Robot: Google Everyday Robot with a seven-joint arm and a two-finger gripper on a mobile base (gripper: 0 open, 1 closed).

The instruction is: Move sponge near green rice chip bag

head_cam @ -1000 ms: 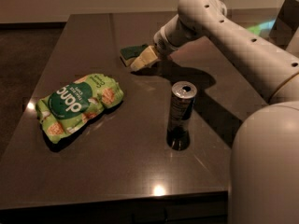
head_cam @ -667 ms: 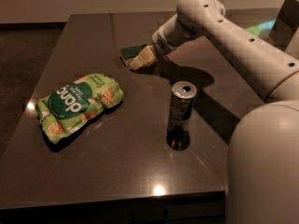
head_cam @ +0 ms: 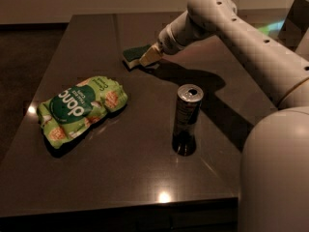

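Toward the far edge of the tabletop, about midway along it, the sponge lay flat with its dark green face up. The gripper sat low against the sponge's right side. Whether it was clamped on the sponge or merely touching it could not be told. The green rice chip bag rested well apart, nearer the left edge and the front. The step in hand was judged to be securing the sponge. A firm hold should be confirmed before any travel. The sponge should then be moved toward the front-left, kept clear of the upright can near the middle, and set just beside the bag without pressing on it.
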